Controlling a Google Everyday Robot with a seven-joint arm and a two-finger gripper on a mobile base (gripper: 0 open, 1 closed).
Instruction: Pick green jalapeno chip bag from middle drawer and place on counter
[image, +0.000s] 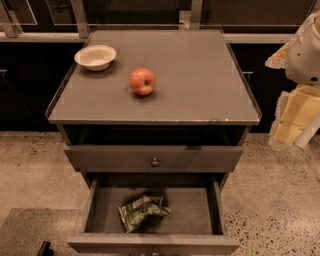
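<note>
Camera view: looks down on a drawer cabinet standing on a speckled stone floor (35, 165), with dark cabinet fronts across the top of the frame. Shows the counter (200, 85) as a broad, flat grey-brown top with thin raised side rims and a scuffed front edge. Carries a pale bowl (95, 56) at upper left and a red apple (142, 81) near the middle, well apart. Below, shows a shut drawer front (100, 157) with a small round knob (155, 162). Lower still, finds the middle drawer (200, 210) pulled out toward the bottom of the frame. Finds the green jalapeno chip bag (142, 212) crumpled on its flat bottom, left of centre, near the front wall. Places the gripper (294, 117) at the right edge of the frame, beside the counter's front right corner. Cannot tell whether it is spread or pressed together. Puts the bag well apart from the gripper, down and to the left of it.
</note>
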